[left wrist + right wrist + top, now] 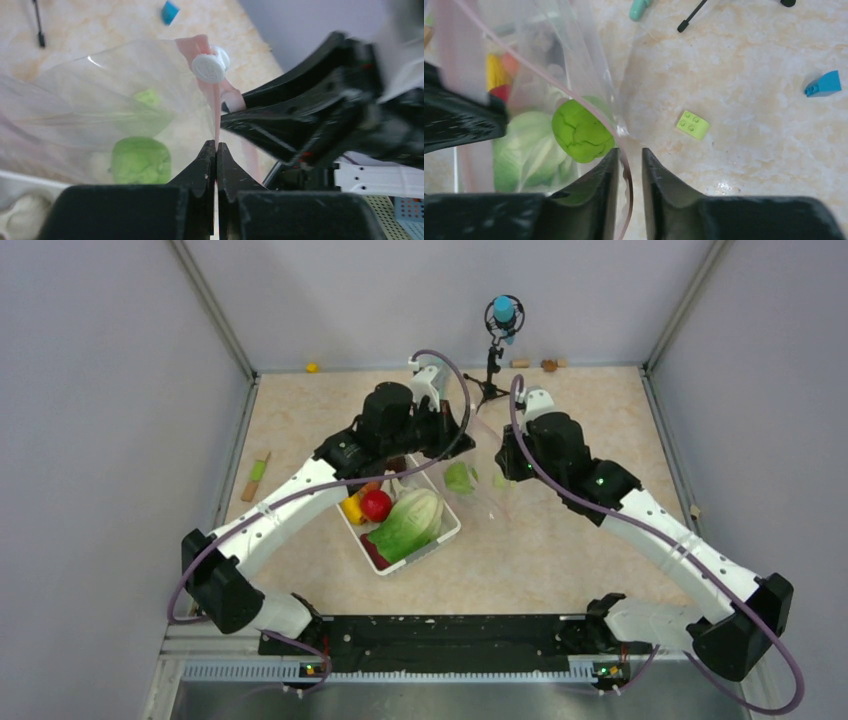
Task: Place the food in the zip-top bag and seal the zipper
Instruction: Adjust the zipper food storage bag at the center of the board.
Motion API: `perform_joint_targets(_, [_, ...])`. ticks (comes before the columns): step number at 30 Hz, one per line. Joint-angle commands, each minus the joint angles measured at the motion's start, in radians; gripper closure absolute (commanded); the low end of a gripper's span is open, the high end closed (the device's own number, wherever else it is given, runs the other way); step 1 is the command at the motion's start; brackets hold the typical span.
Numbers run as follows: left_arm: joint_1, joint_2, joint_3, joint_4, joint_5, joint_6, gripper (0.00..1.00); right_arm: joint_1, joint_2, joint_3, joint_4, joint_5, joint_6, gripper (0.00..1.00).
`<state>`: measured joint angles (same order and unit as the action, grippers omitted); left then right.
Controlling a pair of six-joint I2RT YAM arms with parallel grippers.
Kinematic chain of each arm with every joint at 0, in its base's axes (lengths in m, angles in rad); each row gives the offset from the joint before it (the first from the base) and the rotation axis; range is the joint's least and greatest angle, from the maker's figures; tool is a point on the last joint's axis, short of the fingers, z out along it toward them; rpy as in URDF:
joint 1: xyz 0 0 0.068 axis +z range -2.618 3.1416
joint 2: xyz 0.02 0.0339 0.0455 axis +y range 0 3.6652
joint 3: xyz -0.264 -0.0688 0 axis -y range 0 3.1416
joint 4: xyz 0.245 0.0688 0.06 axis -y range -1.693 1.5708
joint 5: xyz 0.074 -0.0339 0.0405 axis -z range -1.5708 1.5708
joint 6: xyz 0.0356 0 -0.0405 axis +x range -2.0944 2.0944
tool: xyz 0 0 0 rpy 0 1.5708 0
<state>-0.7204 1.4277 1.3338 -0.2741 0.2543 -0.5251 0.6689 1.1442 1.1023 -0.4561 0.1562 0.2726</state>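
Note:
The clear zip-top bag [487, 483] hangs between both grippers just right of the white basket. Its pinkish zipper [216, 112] carries a white slider [210, 68]. My left gripper [216, 145] is shut on the zipper strip below the slider. My right gripper [629, 153] stands slightly open, and the zipper [589, 107] runs loosely between its fingers. A green food piece [581, 130] lies inside the bag. The cabbage [408, 523], a red apple [376, 505] and a yellow piece [352, 508] lie in the basket.
The white basket [452, 531] sits under the left arm. A lime block [693, 124], a blue block [823, 84] and a teal cylinder [640, 7] lie on the table right of the bag. A small tripod stand [492, 370] stands at the back.

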Motion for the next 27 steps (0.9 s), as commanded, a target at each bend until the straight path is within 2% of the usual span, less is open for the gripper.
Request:
perform_joint_targets(1, [-0.009,0.003,0.134,0.066,0.136,0.031,1.0,-0.003,-0.059,0.054,-0.015,0.042,-0.038,0.68])
perform_joint_targets(5, [-0.011,0.021,0.204,0.05,0.154,0.037,1.0,-0.004,-0.103,0.058,-0.003,0.091,-0.053,0.57])
perform_joint_targets(7, [-0.013,0.03,0.225,0.05,0.172,0.039,1.0,-0.004,-0.122,0.057,0.005,0.12,-0.052,0.57])
perform_joint_targets(8, [-0.013,0.033,0.232,0.049,0.178,0.041,1.0,-0.003,-0.13,0.062,0.005,0.13,-0.052,0.58])
perform_joint_targets(12, [-0.013,0.059,0.248,0.016,0.155,0.058,1.0,-0.004,-0.17,0.078,0.01,0.178,-0.046,0.91])
perform_joint_targets(14, [-0.013,0.076,0.257,-0.015,0.111,0.06,1.0,-0.004,-0.188,0.085,-0.012,0.21,-0.036,1.0])
perform_joint_targets(18, [-0.013,0.1,0.288,-0.095,0.002,0.08,1.0,-0.004,-0.18,0.148,-0.149,0.288,0.004,1.0])
perform_joint_targets(23, [-0.011,0.099,0.324,-0.233,-0.21,0.134,1.0,-0.018,-0.147,0.225,-0.332,0.449,0.063,1.0])
perform_joint_targets(27, [-0.012,0.069,0.292,-0.272,-0.22,0.156,1.0,-0.035,-0.137,0.227,-0.354,0.457,0.073,1.0])
